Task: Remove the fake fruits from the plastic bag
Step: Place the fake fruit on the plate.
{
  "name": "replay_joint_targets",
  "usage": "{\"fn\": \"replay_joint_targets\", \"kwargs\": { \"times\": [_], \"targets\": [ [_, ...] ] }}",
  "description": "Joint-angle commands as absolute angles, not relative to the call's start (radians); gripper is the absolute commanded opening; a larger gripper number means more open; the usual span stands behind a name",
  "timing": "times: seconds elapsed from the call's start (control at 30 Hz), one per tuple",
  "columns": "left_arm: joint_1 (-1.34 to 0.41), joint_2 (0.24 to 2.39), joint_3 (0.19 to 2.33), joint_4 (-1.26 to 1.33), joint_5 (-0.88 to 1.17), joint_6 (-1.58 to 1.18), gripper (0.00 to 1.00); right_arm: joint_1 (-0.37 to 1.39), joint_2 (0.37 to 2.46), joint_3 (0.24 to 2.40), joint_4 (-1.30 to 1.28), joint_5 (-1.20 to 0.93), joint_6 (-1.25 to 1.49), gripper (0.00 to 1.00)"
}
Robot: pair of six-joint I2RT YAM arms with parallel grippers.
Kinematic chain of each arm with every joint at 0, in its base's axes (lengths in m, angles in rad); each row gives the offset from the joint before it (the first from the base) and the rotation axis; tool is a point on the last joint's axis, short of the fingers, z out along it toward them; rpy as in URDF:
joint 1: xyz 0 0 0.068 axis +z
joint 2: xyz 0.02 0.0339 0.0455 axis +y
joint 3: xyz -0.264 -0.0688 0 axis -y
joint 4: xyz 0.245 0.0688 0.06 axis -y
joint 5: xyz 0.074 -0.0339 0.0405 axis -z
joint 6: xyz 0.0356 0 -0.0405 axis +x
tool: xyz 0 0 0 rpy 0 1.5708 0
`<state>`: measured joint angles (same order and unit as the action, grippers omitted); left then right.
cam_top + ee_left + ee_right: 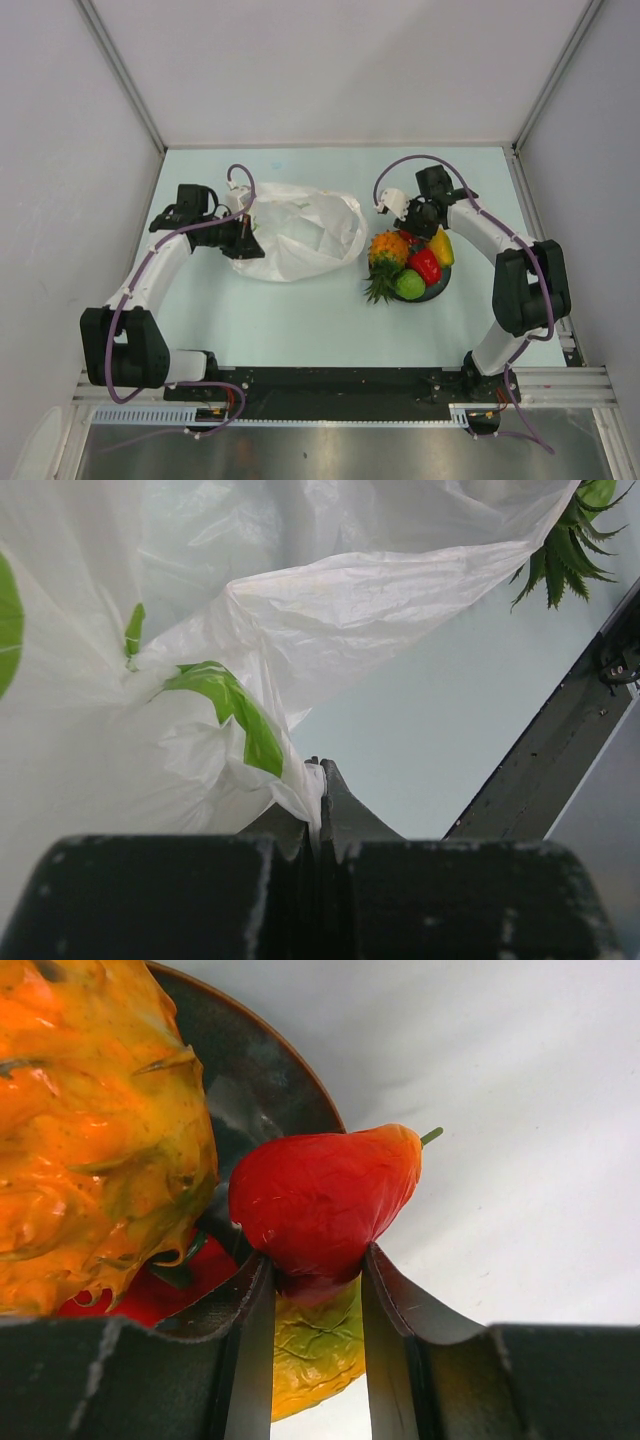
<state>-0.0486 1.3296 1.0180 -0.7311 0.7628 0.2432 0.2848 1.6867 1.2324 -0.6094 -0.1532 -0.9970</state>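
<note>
**Small red fruit held over a crowded plate, bag pinned at the far side**

Nearest the bases, the black rail (540,770) runs along the 6 o'clock edge of the table (300,320). Beyond it, toward 3 o'clock, sits the dark plate (265,1070). It carries the pineapple (388,250) at its 9 o'clock side, with the crown overhanging the rim toward 7. The green round fruit (408,286) is at 6, the red pepper (425,265) in the middle and the mango (441,245) at 2.

The right gripper (317,1260) hangs at the plate's 12 o'clock rim. Its fingers are narrowed on the lower end of the small red fruit (320,1195).

Toward 9 o'clock the left gripper (316,772) is pinched tight on a fold of the plastic bag (300,235). The bag lies slack and looks emptied, though its inside is not fully visible.

The main risk is at the plate. The hold is shallow on a glossy, tapering piece, so the fruit could squirt out early. Little bare plate shows, so a fruit let go onto the heap may roll off the mango or pineapple onto the table. The pineapple also sits close beside the right gripper's left finger, and spreading the fingers could nudge it.

On the left, the thin film might tear or drag if that arm pulls. Nothing lies between bag and plate.
</note>
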Motion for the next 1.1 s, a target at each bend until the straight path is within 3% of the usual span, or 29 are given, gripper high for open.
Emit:
{"fn": "replay_joint_targets", "kwargs": {
  "times": [0.0,0.17,0.3,0.5,0.93,1.0,1.07],
  "targets": [
    [-0.054,1.33,1.058,-0.735,0.775,0.242,0.01,0.29,1.684,1.236,-0.635,-0.138,-0.999,0.15],
    [-0.054,1.335,1.057,-0.729,0.779,0.241,0.0,0.298,1.678,1.236,-0.652,-0.141,-1.0,0.17],
    [-0.054,1.338,1.057,-0.721,0.785,0.235,0.0,0.302,1.669,1.236,-0.649,-0.138,-0.989,0.33],
    [-0.057,1.358,1.063,-0.715,0.795,0.229,0.0,0.318,1.643,1.236,-0.661,-0.115,-0.974,0.48],
    [-0.083,1.393,1.091,-0.713,0.795,0.229,0.0,0.295,1.504,1.249,-0.666,-0.124,-0.93,0.53],
    [-0.083,1.397,1.095,-0.716,0.79,0.233,0.0,0.281,1.433,1.276,-0.605,-0.181,-0.79,0.58],
    [-0.083,1.404,1.111,-0.726,0.772,0.239,0.0,0.243,1.392,1.284,-0.438,-0.181,-0.619,0.71]
  ]
}}
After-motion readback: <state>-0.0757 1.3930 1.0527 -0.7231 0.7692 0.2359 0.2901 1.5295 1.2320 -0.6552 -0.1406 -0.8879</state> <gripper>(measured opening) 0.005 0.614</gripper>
